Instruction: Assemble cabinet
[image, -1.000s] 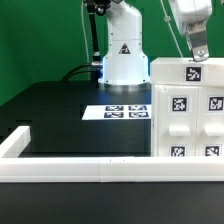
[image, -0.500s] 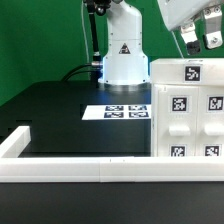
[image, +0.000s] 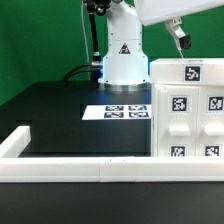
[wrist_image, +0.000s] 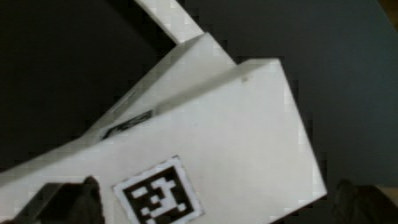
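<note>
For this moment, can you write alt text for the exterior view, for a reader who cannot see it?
A tall white cabinet with black-and-white tags stands at the exterior view's right on a black table, with the robot's gripper hanging just above its top, touching nothing. The marker board lies flat beside the cabinet, and a low white border rail runs along the near edge.

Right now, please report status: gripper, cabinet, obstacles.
Gripper above large white plastic tagged cabinet, holding nothing; jaws open. Cabinet upright against white border rail. Nothing in the way.

You've got the cabinet (image: 187, 108) in smooth white plastic, slightly glossy, with matt printed black-and-white tags. The surface (image: 60, 110) looks matt black; the marker board (image: 115, 112) is flat matt white.
</note>
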